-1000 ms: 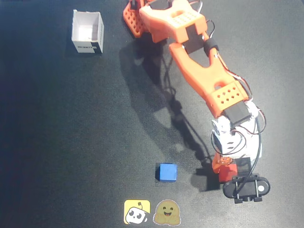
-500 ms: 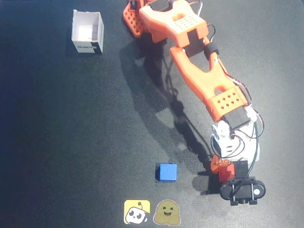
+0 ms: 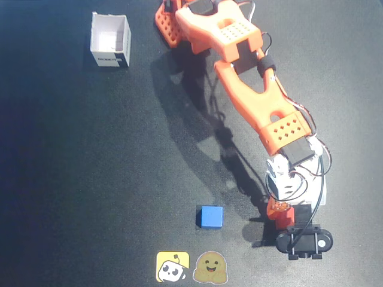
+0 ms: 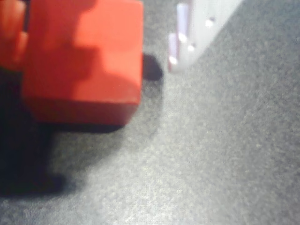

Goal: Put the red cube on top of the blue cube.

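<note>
Your pincer (image 4: 154, 51) is sitting open around the small bright red cube (image 4: 84, 61) on the dark counter (image 4: 211, 154).

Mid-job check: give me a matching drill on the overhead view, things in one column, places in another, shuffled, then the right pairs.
Things:
1. blue cube
2. white box
3. red cube
4. two stickers

Places in the overhead view:
A. top left of the mat, open side up
B. bottom edge, just below the blue cube
C. under the arm's tip, right of the blue cube
D. lower middle, standing alone

Pairs: 1-D, 2-A, 3-C, 4-B
</note>
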`<state>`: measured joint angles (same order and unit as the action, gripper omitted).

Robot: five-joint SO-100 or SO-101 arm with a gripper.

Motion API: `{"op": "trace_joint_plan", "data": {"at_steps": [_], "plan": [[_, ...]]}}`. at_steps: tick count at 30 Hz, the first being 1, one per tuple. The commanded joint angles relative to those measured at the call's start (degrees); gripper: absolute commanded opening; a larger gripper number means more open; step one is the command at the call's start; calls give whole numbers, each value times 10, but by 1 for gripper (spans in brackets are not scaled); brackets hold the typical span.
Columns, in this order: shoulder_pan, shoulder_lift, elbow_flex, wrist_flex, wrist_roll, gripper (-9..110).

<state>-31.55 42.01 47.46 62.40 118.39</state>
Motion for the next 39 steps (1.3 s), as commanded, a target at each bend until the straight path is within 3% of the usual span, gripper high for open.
{"op": "trace_joint_plan", "data": {"at_steps": [1,15,39], "plan": [[1,10,-35,-11,5,20],[2,12,-30,-1,14,6],[18,83,-19,82,11,6]]}}
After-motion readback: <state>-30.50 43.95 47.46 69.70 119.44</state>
